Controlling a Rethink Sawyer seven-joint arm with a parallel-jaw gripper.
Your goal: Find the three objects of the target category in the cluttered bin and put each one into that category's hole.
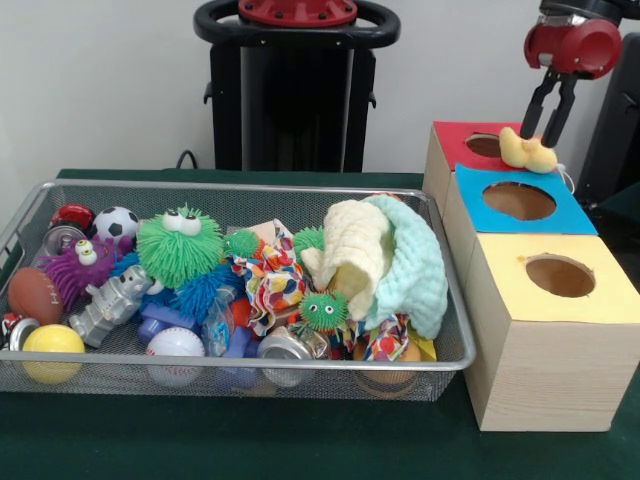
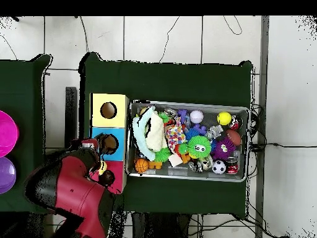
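Note:
My gripper [image 1: 541,135] hangs over the red-topped box [image 1: 463,143] at the far right, its black fingers [image 1: 558,110] open at a small yellow plush toy [image 1: 527,152] resting beside the red box's hole [image 1: 489,145]. In the overhead view the red arm [image 2: 74,192] covers the red box, and only a bit of the yellow toy [image 2: 102,165] shows beside it. The wire bin [image 1: 240,372] is full of toys: a green fuzzy creature [image 1: 178,245], a purple one [image 1: 80,268], balls, a silver robot [image 1: 110,305] and cloths [image 1: 385,262].
A blue-topped box [image 1: 520,203] and a yellow-topped box [image 1: 560,280], each with a round hole, stand in a row with the red one right of the bin. Pink and purple bowls [image 2: 5,149] sit at the overhead view's left edge.

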